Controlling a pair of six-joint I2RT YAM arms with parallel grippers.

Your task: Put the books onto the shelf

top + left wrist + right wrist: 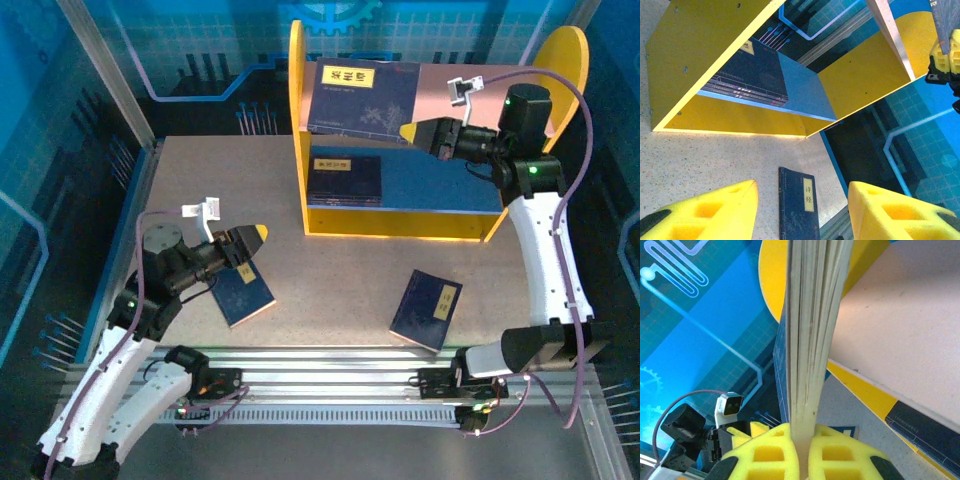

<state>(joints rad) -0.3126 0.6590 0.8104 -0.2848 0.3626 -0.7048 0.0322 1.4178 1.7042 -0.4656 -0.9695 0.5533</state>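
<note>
Right gripper [412, 131] jaws pinching held book [365, 97] over shelf [297, 120] top board, long axis left-right, label at far-left.
Right wrist: page edge [812, 340] clamped between yellow pads, contact with board not clear. Left gripper [255, 236] jaws spread above left book [245, 292], front-left of surface [200, 170]. Right book [427, 310] tilted near front edge. Left wrist: lower-board books [750, 80] flat, spines outward.
</note>
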